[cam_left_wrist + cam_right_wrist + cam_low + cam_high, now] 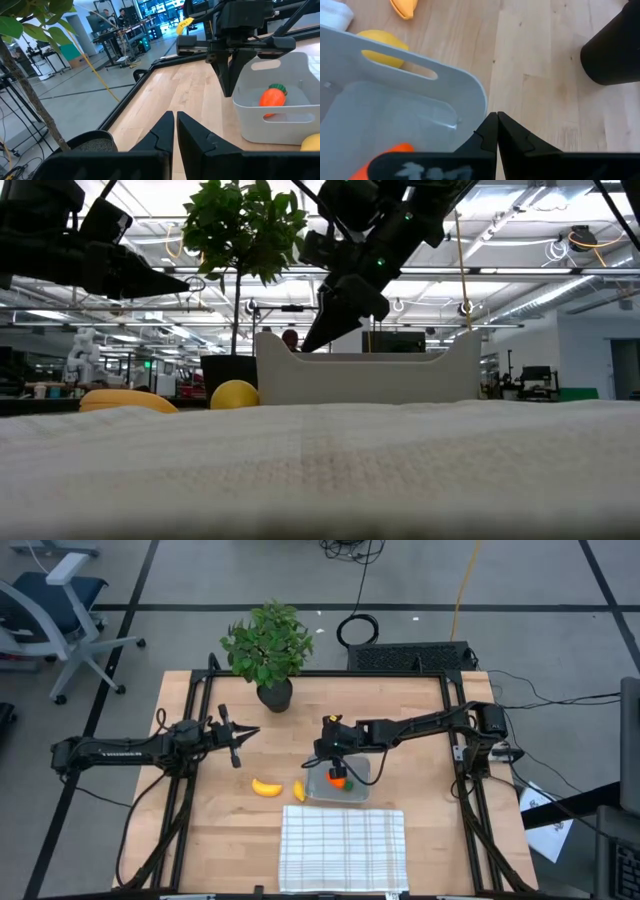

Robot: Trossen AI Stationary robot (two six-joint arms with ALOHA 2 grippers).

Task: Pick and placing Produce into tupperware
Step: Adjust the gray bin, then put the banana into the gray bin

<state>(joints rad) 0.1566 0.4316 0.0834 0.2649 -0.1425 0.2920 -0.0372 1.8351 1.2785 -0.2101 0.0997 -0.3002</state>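
The orange toy carrot (339, 777) lies inside the small light-grey plastic tupperware (358, 790) near the wooden worktop's (420, 740) middle. The right gripper (333, 762), fingers pressed together and empty, hovers over its rim; the left gripper (250, 732) is likewise pressed together.

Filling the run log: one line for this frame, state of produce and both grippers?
carrot: in tupperware | banana, lemon: on table beside it | right gripper: shut, over tupperware, empty | left gripper: shut, waiting near plant

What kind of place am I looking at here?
Probably a robotics lab or workshop in a large open hall: a wooden table carries two mounted robot arms, cables trail over the floor, and an office chair stands nearby.
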